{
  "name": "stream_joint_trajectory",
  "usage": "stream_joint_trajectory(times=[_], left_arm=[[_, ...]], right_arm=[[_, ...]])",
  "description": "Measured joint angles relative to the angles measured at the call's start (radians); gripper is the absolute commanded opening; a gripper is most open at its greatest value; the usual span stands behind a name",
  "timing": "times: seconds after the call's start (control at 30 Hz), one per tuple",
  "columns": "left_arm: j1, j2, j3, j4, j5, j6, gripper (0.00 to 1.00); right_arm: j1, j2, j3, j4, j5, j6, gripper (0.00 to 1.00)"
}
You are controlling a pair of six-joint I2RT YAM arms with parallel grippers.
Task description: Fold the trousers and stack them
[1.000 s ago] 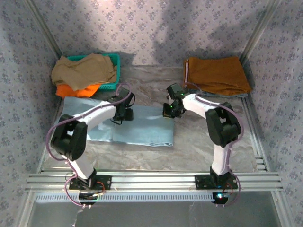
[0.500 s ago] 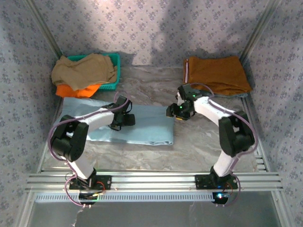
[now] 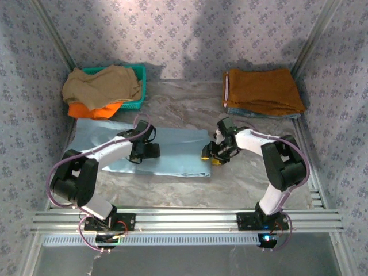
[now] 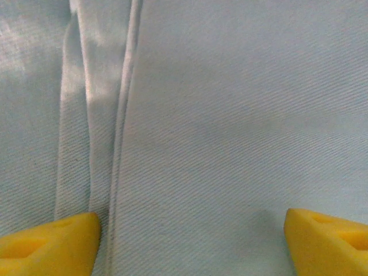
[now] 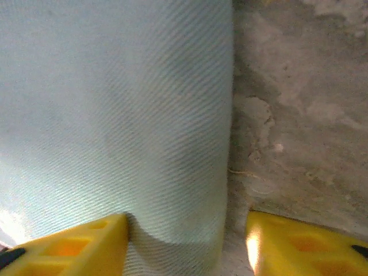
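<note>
Thin pale-blue cloth trousers [image 3: 178, 154], mid-frame: judged limp, light; best pinched at edges; left gripper [image 4: 190, 230] wide, right gripper [image 5: 187, 230] narrower, empty.

Two matching arms here: the left arm [image 3: 112, 148] and the right arm [image 3: 253, 138] both wear white shells over fat black joint housings. A thin purple cable [image 3: 50, 190] loops along each one. Down below, black base plates [image 3: 261, 221], red wires [image 3: 115, 225] bunched at the left one, a cyan lamp [image 3: 264, 237] glowing under the right. Left tool [image 4: 187, 247], right tool [image 5: 187, 247]: dark bodies, bright yellow wedge-shaped fingers [image 5: 72, 247] with hollow slots moulded in.
</note>
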Motion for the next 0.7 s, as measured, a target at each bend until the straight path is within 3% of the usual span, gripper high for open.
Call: stream_joint_trajectory(times=[0.13,0.33,0.7], left_arm=[[0.002,-0.001,-0.009,0.000,-0.006,0.000,0.83],[0.008,-0.024,-0.008,-0.011,-0.010,0.000,0.84],[0.054,-0.063,0.121,-0.099,-0.040,-0.013,0.83]], right_arm=[[0.006,0.002,-0.031,0.067,-0.062,0.040,0.00],[-0.093,-0.045,-0.070,0.064,-0.072,0.064,0.00],[-0.535,-0.242,-0.017,-0.299,0.237,-0.085,0.00]])
